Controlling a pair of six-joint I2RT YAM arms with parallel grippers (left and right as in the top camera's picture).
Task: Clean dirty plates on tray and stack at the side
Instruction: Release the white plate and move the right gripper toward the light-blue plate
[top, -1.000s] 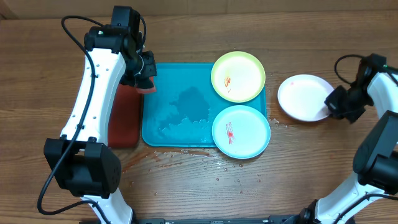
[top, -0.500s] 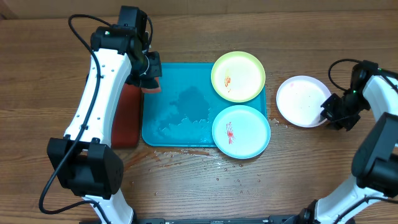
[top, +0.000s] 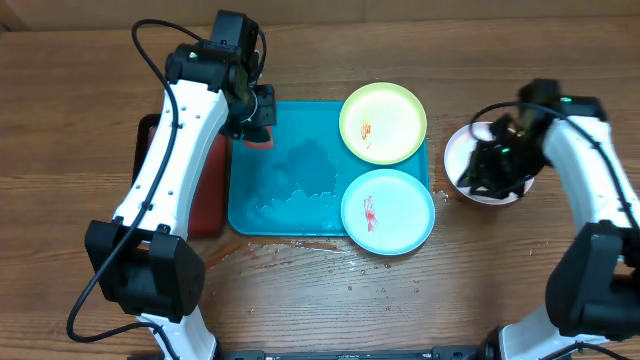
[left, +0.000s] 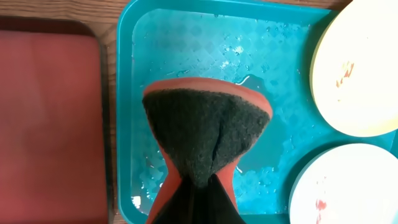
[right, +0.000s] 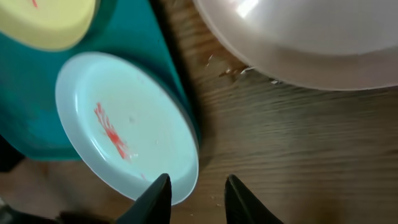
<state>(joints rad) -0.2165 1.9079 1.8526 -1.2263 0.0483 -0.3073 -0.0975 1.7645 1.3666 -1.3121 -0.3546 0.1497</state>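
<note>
Plates on the turquoise tray (top: 290, 185): two, both at its right end. Yellow-green plate (top: 383, 123) at the far right corner, lapping over the tray's rim, orange smear left of centre. Light blue plate (top: 388, 211) at the near right corner, likewise overhanging the rim, red streak near the middle. Rims of the two just beside each other. White plate (top: 462, 158) off the tray, flat on the tabletop (top: 300, 300) just beside the tray's right edge, partly hidden from overhead by the right arm. In the right wrist view a pale glossy curve with a glare spot; smeared or not, impossible to tell.

Rest of the tray wet, with beads and a thin film of water (left: 249, 81) across its floor. Droplets (top: 300, 250) and a few reddish specks on the wood along the tray's near edge.

Left pincer (top: 257, 122) clamped shut on a sponge (left: 208, 124), squeezed to a waist at the fingers. Dark scouring face toward the wrist camera, orange-red body showing at the edges. Sponge over the tray near its far left corner; held clear of the floor. Dark red tray (top: 205, 200) with a dark rim just left of the turquoise one, partly under the left arm.

Right pincer (right: 196, 190) with jaws parted, the light blue plate's rim and bare wood showing between them. Poised over the tabletop between the white plate and the light blue plate, one finger close to the blue rim.
</note>
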